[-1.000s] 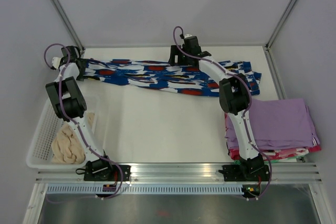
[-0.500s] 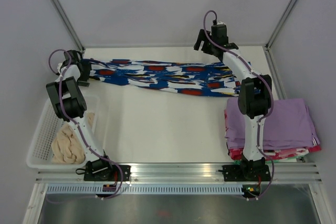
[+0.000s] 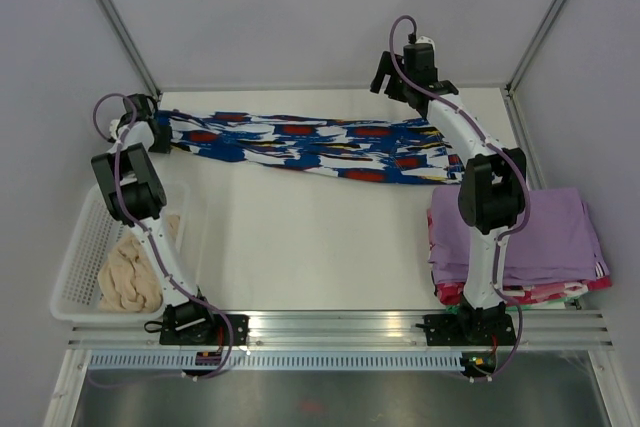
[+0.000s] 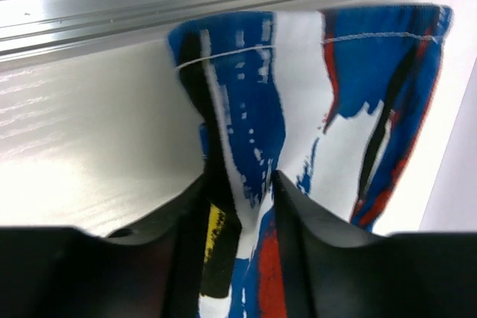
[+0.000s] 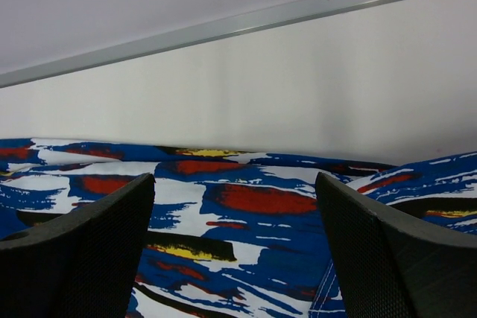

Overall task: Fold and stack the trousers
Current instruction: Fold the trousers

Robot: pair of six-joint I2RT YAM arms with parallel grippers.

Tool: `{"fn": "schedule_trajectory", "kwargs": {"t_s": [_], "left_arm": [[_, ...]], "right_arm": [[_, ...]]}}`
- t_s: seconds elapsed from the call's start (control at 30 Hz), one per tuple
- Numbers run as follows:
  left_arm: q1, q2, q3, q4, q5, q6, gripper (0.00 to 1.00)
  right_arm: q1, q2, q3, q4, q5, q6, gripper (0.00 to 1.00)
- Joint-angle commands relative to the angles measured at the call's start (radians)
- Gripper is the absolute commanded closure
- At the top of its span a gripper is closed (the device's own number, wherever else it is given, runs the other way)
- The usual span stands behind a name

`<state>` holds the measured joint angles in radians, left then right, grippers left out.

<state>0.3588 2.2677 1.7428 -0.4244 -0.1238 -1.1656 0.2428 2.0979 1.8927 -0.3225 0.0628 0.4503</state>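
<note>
Trousers (image 3: 320,150) sit between the closing jaws of left end effector (image 4: 240,184).

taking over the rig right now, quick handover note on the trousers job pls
Left gripper: jaws closing on the trousers at their left end.
Right gripper: jaws wide open, holding nothing, hovering over the trousers' far edge toward the right end.
Trousers: stretched out lengthwise along the far side of the table, unfolded.
Done: laid out straight.
Left: fold them, then stack them, probably on the folded lilac pile at the right.
</note>
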Motion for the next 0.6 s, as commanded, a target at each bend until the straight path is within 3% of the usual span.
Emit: {"fn": "schedule_trajectory", "kwargs": {"t_s": [0.0, 0.13, 0.17, 0.2, 0.27, 0.5, 0.57], "left_arm": [[0.003, 0.061, 0.041, -0.002, 0.019, -0.005, 0.61], [0.003, 0.078, 0.046, -0.01, 0.018, 0.004, 0.77], [0.003, 0.078, 0.046, -0.005, 0.018, 0.01, 0.93], [0.003, 0.078, 0.046, 0.002, 0.016, 0.021, 0.98], [0.002, 0.06, 0.04, 0.064, 0.026, 0.073, 0.98], [-0.102, -0.121, -0.051, 0.418, -0.066, 0.582, 0.98], [-0.118, -0.16, -0.09, 0.524, -0.069, 0.636, 0.98]], "right_arm": [[0.001, 0.014, 0.025, -0.001, 0.029, 0.021, 0.05], [0.0, 0.028, 0.06, -0.038, 0.049, 0.01, 0.05], [0.001, 0.03, 0.065, -0.043, 0.054, 0.008, 0.05], [0.001, 0.03, 0.066, -0.044, 0.054, 0.002, 0.05], [0.001, 0.033, 0.071, -0.041, 0.042, 0.001, 0.05], [0.018, 0.073, 0.062, 0.039, -0.171, 0.028, 0.06], [0.044, 0.08, 0.059, 0.074, -0.237, -0.002, 0.07]]}}
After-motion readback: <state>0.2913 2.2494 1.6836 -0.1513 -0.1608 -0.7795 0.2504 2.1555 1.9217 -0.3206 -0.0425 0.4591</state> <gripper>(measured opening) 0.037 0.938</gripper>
